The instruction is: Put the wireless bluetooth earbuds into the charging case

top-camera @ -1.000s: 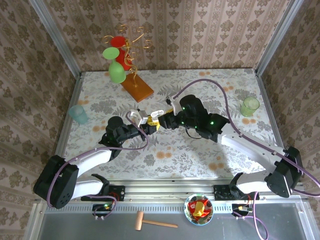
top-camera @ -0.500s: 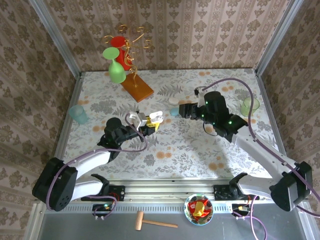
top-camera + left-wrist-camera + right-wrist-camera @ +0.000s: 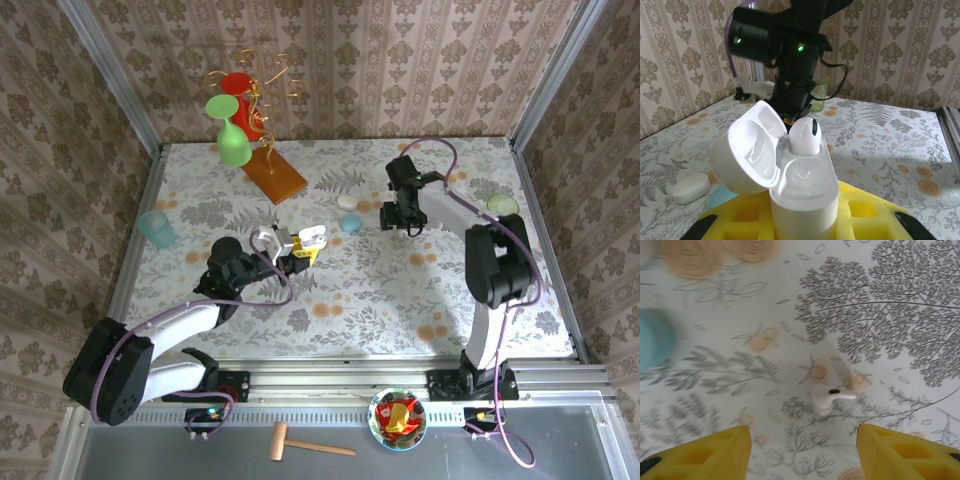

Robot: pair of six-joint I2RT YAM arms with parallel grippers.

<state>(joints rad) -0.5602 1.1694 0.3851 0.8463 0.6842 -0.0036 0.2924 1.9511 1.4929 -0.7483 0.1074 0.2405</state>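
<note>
Nearest, gripping the open charging case [image 3: 805, 175] upright in the left pincer [image 3: 802, 220], pressed tight on its base, with one white earbud [image 3: 804, 137] already seated. Farther out, has swung the right pincer [image 3: 802, 445] away from the case and now hovers, spread and empty, above the second earbud [image 3: 829, 395] lying loose on the surface [image 3: 900, 300]. Probably means one well filled, the next pickup about to start.

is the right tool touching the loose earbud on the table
Apart. The right wrist view shows a clear gap between the earbud and both fingers of the right tool.
</note>
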